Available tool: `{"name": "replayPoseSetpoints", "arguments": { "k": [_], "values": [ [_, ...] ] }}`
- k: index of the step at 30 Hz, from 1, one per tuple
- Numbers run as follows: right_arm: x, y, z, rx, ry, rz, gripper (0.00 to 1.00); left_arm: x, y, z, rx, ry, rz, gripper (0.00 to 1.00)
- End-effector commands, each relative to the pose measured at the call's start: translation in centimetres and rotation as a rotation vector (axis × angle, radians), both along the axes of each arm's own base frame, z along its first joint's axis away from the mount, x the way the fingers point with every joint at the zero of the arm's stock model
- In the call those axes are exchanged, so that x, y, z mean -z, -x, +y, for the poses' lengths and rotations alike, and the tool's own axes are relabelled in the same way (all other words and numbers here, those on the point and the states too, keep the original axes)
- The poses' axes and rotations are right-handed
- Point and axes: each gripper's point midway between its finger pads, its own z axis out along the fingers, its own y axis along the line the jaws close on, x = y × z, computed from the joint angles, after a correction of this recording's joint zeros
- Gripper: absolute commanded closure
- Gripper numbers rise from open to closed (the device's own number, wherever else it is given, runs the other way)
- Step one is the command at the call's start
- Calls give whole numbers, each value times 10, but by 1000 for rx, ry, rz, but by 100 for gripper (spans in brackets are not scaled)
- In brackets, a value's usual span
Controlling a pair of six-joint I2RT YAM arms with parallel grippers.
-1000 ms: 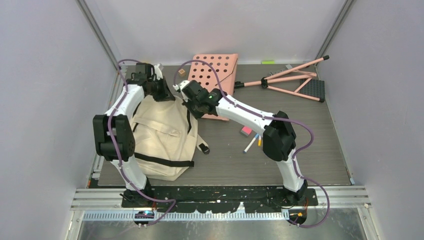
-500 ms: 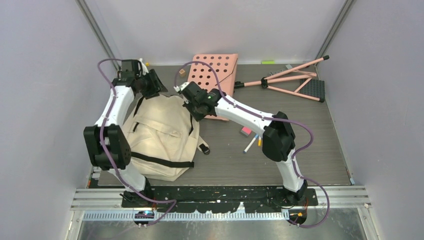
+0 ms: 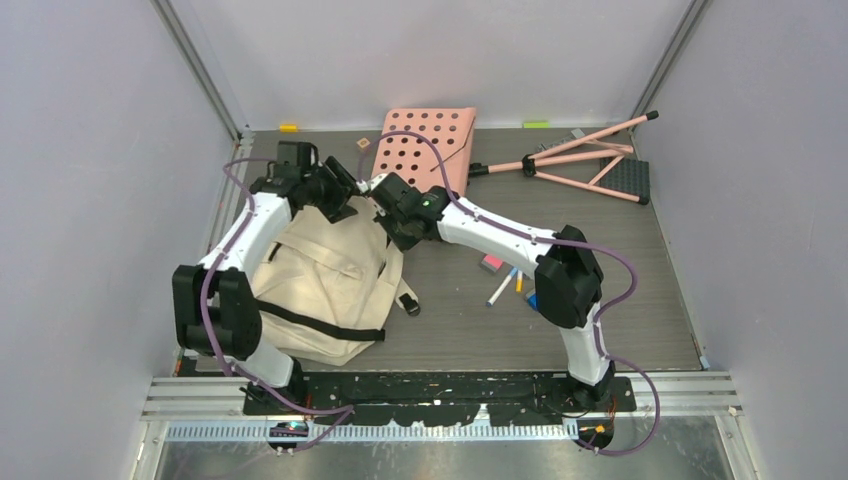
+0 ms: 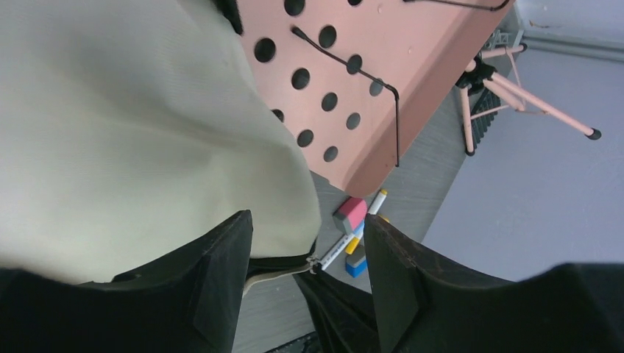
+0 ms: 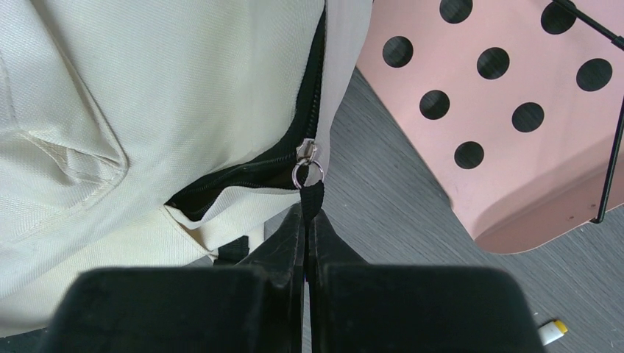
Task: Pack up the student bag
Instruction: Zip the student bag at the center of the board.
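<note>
**Your tally, kind by kind**

You have two arms [image 3: 495, 232], one student bag [image 3: 320, 275] at left with one zipper pull [image 5: 312, 193] showing, one pink perforated board [image 3: 440, 140] at upper middle and one pink tripod stand [image 3: 590, 160] at upper right. Right of centre you count three markers [image 3: 499, 291], one pink eraser [image 3: 492, 263] and one blue block [image 4: 355, 265]. Along the top edge sit one yellow piece [image 3: 288, 127], one green piece [image 3: 536, 124] and one small cube [image 3: 362, 143].

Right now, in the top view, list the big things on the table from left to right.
student bag → pink perforated board → pink folding stand
</note>
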Motion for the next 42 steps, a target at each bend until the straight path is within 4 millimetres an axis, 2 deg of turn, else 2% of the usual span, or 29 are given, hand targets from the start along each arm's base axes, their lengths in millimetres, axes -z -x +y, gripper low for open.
{"name": "replayPoseSetpoints", "arguments": {
  "k": [1,5,8,13,19,25,30,34,39,42],
  "values": [
    [-35,3,4,-12,-70,-64,99,-8,-11,-37,14,85,-12,40],
    [-35,2,8,-28,-65,-81,99,10,-8,-57,31,103,49,39],
    [-35,1,9,-38,-58,-91,100,17,-7,-65,54,106,73,44],
    [-35,-3,9,-42,-48,-111,99,22,-3,-67,55,106,97,76],
    [-37,-10,3,-15,-16,-146,99,24,-2,-69,49,124,114,99],
    [-36,-7,-9,12,38,-136,99,13,-24,-69,-12,139,71,100],
    [-17,-1,-7,8,74,-87,100,-3,-51,-59,-90,92,-20,100],
    [-17,-1,-3,4,62,-88,100,-6,-62,-50,-125,59,-49,100],
    [-30,19,14,-70,2,-70,99,-5,-73,-52,-138,88,-65,100],
    [-31,36,20,-104,-5,-65,99,-14,-82,-48,-157,91,-101,100]
  ]
}}
